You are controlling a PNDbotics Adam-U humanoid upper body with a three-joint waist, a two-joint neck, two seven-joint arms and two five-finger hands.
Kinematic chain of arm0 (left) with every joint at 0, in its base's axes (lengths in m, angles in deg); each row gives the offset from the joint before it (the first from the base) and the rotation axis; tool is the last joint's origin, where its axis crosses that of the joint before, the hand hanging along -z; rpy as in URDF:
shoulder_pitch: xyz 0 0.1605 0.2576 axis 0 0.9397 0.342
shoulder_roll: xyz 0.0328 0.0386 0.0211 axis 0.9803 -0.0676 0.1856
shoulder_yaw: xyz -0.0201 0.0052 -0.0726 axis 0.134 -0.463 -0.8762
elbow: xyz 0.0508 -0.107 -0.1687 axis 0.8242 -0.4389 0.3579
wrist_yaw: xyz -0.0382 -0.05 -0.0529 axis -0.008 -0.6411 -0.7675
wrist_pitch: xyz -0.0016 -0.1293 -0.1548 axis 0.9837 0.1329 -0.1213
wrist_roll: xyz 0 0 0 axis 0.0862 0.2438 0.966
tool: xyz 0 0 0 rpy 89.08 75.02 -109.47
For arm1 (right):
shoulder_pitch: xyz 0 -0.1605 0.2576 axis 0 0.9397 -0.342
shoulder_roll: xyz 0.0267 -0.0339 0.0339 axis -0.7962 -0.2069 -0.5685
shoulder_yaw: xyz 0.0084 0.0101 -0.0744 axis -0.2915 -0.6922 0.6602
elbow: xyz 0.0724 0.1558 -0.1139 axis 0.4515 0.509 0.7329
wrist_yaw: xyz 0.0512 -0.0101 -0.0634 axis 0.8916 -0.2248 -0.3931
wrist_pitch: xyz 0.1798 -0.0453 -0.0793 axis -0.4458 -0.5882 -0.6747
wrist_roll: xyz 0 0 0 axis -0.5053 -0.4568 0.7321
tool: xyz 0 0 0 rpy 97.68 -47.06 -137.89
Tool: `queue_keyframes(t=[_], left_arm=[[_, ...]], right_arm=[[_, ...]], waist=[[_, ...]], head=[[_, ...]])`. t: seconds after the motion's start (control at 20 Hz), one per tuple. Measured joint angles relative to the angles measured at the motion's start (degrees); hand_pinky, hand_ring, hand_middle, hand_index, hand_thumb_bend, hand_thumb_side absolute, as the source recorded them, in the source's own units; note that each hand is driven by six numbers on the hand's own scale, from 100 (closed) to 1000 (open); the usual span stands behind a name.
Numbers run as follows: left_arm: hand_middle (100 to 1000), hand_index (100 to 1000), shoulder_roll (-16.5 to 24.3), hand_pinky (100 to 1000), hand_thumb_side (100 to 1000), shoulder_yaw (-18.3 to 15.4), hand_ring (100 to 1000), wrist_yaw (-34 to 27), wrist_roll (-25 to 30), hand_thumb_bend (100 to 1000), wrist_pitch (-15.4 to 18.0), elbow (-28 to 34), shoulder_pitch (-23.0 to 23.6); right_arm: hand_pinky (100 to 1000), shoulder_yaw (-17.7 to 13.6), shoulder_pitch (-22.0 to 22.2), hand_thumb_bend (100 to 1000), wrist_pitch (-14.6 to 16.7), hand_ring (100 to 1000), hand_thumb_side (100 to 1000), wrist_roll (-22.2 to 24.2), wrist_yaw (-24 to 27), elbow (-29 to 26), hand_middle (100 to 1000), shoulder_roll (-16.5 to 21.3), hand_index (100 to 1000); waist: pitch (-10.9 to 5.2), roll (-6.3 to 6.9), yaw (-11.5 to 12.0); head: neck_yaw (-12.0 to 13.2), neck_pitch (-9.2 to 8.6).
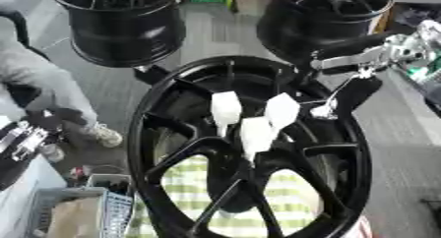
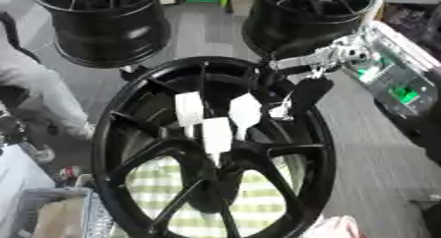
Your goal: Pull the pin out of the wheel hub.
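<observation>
Closest stands the black wheel hub (image 1: pixel 250 148), three white pins (image 1: pixel 257 133) clustered at its centre over green checked cloth (image 1: pixel 284 193); the right hand (image 2: pixel 308 95) hovers just right of them (fingers unreadable), so a misjudged reach could snag a spoke or tag

The wheel hub (image 1: pixel 172 148) is glossy black; the three pins (image 1: pixel 256 133) at its centre are white; the cloth (image 1: pixel 289 202) beneath is green-and-white checked; the right hand (image 2: pixel 308 92) is silver metal.
</observation>
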Motion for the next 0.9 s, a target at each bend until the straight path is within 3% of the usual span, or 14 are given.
queue_keyframes(t=[0.5,0.9], left_arm=[[671,801,0.0,556,815,0.0,512,0.0,0.1,100,-0.1,0.0,0.0],[672,801,0.0,556,814,0.0,513,0.0,0.2,100,-0.2,0.0,0.0]], right_arm=[[829,1.2,-0.9,162,1.8,833,458,0.5,-1.5,4.6,867,-2.9,980],[822,1.8,-1.0,122,2.3,826,536,0.9,-0.7,2.9,853,-3.2,972]], waist=[[0.04,-0.02,0.1],[0.04,-0.03,0.1]], head=[[-0.2,0.00],[-0.2,0.00]])
